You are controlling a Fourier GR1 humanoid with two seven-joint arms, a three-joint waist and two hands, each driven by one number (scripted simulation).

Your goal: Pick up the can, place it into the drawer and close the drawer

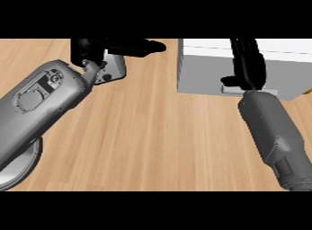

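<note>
The right hand (246,67), fingers straight, is pressing the drawer (251,67) front; push squarely. Left hand (118,47) state: cannot tell.

One white drawer unit (251,67), one plate (19,173) (mostly hidden), two forearms, two black hands.

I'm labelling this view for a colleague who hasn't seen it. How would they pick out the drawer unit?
Start from the wooden counter and look to its upper right corner. There stands the drawer unit, a white box with a pale handle on its front, where the right hand rests. It is the only white, square-edged thing here.
</note>
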